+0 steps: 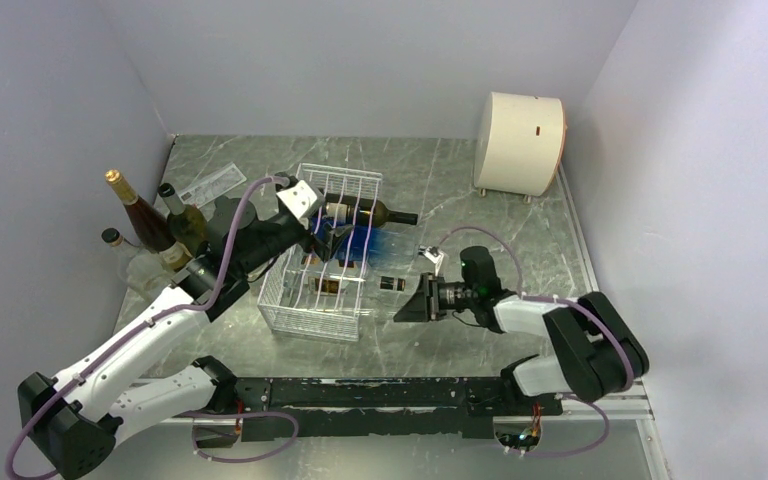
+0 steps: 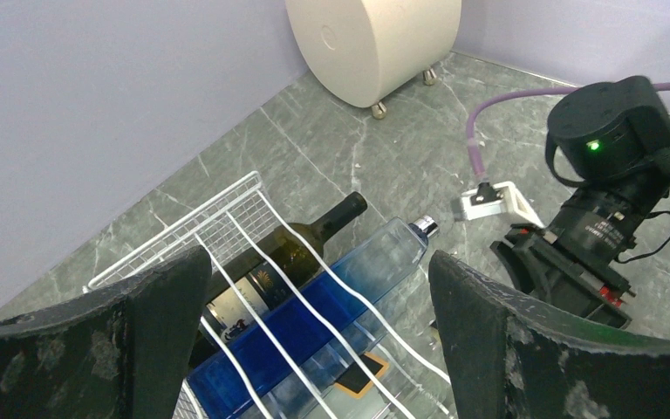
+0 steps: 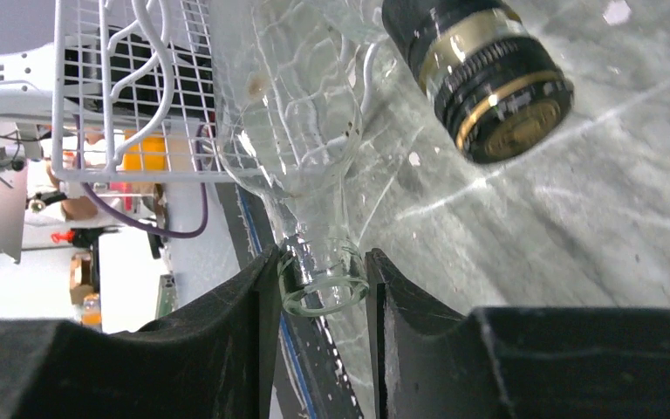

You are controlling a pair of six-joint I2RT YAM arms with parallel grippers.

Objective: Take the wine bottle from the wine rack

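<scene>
Jaws of my right gripper clench the neck of the clear wine bottle lying in the wine rack; my left gripper hangs spread wide above. Grasp made; next, I think, a straight pull outward.

Counted seven bottles total. Four lie in the single white wire rectangular rack: a dark green glass bottle with a white label, a see-through blue bottle, a clear glass bottle with a black-and-gold cap, and a clear glass bottle. Three more stand far left: a gold-foil-topped bottle, a greenish dark-capped bottle, and a clear black-capped bottle. Plus one cream cylindrical drum far right, one flat pale card, and two white-and-black robot arms, the left arm and the right arm.
</scene>
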